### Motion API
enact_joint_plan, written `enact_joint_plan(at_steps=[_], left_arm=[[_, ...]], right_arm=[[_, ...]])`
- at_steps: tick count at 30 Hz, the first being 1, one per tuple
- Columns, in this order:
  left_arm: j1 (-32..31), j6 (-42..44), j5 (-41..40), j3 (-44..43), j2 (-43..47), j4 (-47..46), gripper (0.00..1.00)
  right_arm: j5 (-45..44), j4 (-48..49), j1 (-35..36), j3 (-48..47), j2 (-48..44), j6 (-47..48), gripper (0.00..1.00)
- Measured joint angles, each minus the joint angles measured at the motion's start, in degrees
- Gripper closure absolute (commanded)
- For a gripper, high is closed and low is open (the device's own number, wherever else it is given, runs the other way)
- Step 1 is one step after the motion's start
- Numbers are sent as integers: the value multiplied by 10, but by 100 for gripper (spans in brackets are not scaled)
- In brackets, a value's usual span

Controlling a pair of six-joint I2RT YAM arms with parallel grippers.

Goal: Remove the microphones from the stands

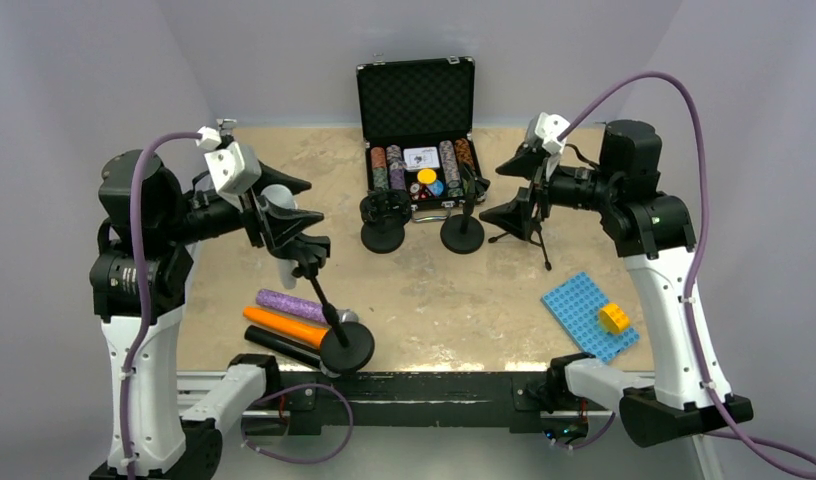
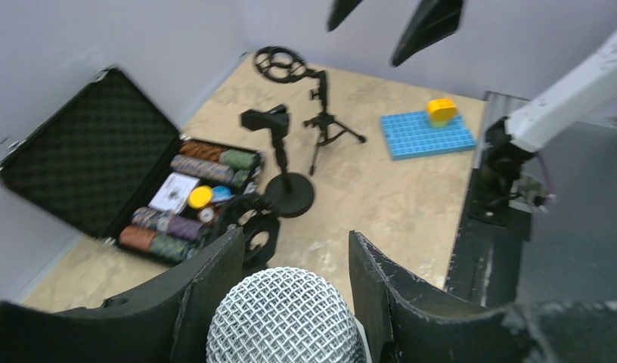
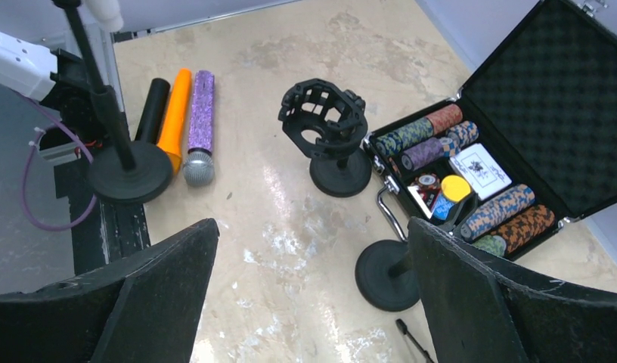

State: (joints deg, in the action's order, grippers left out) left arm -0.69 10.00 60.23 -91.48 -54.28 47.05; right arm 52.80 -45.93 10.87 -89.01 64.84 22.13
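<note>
At the left of the table, left gripper [image 1: 296, 222] is raised well back from the near edge, fingers closed in on the microphone [image 1: 276, 200]. Left wrist view: the mic's mesh head [image 2: 286, 318] sits deep between the two fingers [image 2: 207, 291], flanked tight on both sides. Pale body runs down toward the clip at the top of the stand [image 1: 347, 347]. Cannot tell whether it is seated in the clip or clear of it. The stand's rod is tilted, its round base at the near edge.

Just left of that base, three spare mics lie side by side: purple mic [image 1: 294, 305] farthest, orange mic [image 1: 284, 322] in the middle, black mic [image 1: 282, 346] nearest.

Centre, far side: an open chip case [image 1: 416, 100], chips and cards inside. In front of it stand a shock-mount stand [image 1: 384, 218] and, just right of it, a second round-base stand [image 1: 462, 232], both upright.

Right of centre: a small tripod [image 1: 524, 232] with the right gripper [image 1: 524, 190] above it, jaws spread wide and holding nothing. Right wrist view confirms it: fingers [image 3: 169, 295] well apart, bare table between them. This hand is well apart from the microphone.

Far right, near side: a blue baseplate [image 1: 584, 312] lying flat with a yellow brick [image 1: 614, 317] on it.
</note>
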Motion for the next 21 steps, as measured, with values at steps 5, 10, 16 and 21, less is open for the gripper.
enact_joint_plan(at_steps=[5, 10, 16, 21], left_arm=[[-78, -31, 18, 2, -20, -32, 100], [-141, -36, 10, 4, -52, -65, 100], [-205, -42, -17, 20, -89, -116, 100], [-248, -55, -57, 63, -85, -173, 100]], right_arm=[[-2, -10, 0, 22, -7, 3, 1], [-1, -3, 0, 56, -21, -44, 1], [3, -15, 0, 71, -30, -60, 3], [4, -34, 0, 71, -37, -47, 5]])
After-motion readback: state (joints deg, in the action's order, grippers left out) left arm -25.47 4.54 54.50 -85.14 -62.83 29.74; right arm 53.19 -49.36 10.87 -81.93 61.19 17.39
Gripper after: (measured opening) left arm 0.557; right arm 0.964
